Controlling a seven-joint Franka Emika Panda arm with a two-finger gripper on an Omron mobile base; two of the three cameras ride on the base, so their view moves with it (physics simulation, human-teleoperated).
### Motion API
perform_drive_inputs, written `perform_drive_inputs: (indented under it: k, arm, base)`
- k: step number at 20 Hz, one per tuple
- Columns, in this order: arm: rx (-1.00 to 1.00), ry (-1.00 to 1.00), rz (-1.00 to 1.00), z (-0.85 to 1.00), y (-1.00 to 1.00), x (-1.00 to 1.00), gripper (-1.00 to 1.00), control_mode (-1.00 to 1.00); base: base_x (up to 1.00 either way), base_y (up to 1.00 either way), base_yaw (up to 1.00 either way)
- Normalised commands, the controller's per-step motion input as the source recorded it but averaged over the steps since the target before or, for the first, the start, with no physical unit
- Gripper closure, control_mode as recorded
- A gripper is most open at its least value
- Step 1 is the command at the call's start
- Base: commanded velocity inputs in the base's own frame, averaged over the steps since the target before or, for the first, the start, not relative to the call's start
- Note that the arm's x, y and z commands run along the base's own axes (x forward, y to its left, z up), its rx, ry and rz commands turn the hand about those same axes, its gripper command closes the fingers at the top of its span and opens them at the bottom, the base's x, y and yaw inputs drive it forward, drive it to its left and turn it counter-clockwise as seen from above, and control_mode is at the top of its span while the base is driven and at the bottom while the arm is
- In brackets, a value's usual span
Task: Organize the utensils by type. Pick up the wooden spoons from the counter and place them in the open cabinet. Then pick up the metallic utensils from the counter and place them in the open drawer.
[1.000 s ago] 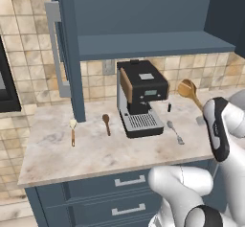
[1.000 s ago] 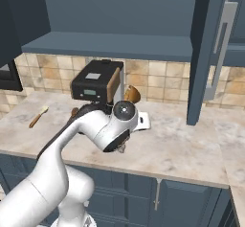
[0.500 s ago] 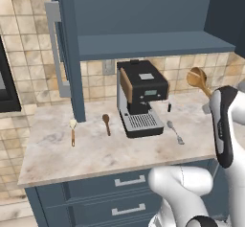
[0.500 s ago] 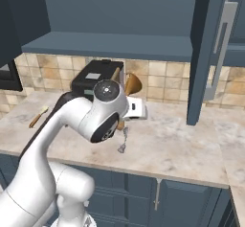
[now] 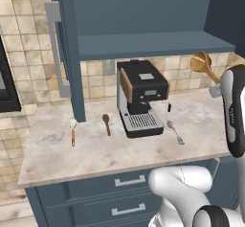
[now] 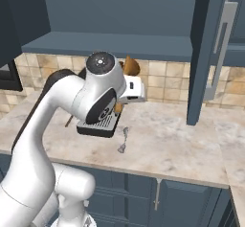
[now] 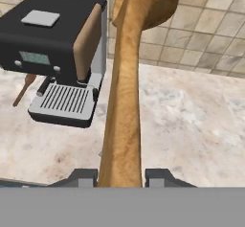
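Item one: the open cabinet (image 5: 143,44), at twelve o'clock above the counter (image 5: 119,149). Item two: the coffee machine (image 5: 141,96), mid-counter. Item three: the large wooden spoon (image 7: 125,92); we find the gripper (image 7: 120,177) closed on its handle, holding it aloft at the machine's three o'clock, below the shelf. Items four to six, lying on the counter: metal spoon (image 5: 175,132), dark brown spoon (image 5: 106,123), cream-bowled spoon (image 5: 73,131).
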Motion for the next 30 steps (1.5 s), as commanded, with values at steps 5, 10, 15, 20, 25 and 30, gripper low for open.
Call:
perform_drive_inputs:
  k: [5,10,15,20,25,30]
  arm:
    - [0.00,0.04,0.00,0.36,0.02,-0.01,1.00,-1.00]
    - [-0.04,0.00,0.02,0.16,0.27,0.15,1.00,-1.00]
    - [-0.05,-0.03,0.06,0.23,0.30,0.04,1.00,-1.00]
    - [-0.01,-0.05,0.06,0.30,0.23,0.06,1.00,-1.00]
    - [0.00,-0.07,0.06,0.40,0.18,0.11,1.00,-1.00]
    - [-0.01,-0.01,0.12,0.29,0.23,0.35,1.00,-1.00]
  base:
    - [0.00,0.00,0.00]
    - [0.00,0.00,0.00]
    - [0.00,0.00,0.00]
    - [0.00,0.00,0.00]
    - [0.00,0.00,0.00]
    - [0.00,0.00,0.00]
